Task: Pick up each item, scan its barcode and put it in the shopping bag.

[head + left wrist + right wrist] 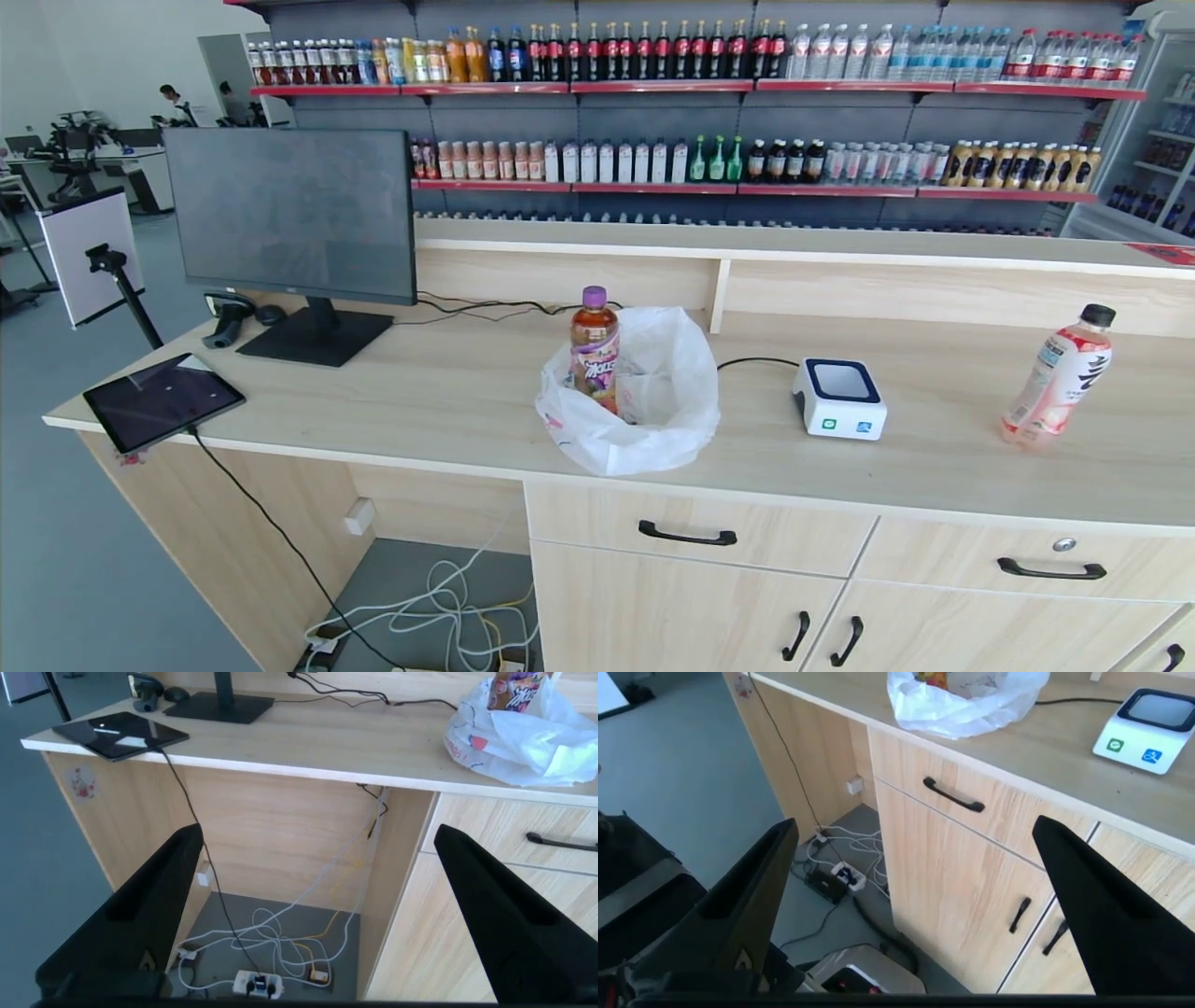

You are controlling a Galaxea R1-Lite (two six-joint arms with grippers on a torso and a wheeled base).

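Holds left gripper and right gripper apart, empty, below front edge of counter. Shows purple-capped bottle upright in bag, scanner beside, pink bottle near right end.

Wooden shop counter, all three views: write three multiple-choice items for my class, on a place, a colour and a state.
1. Where is the purple-capped brown drink bottle? A on the white scanner; B inside the white plastic shopping bag; C beside the monitor.
2. What colour is the cap of the pink-and-white bottle on the wooden counter? A black; B green; C yellow.
3. How is the left gripper? A shut on a bottle; B shut on the bag; C open and empty.
Answers: B, the bottle stands upright in the bag's open mouth; A, its cap is black; C, it gapes wide with nothing in it.
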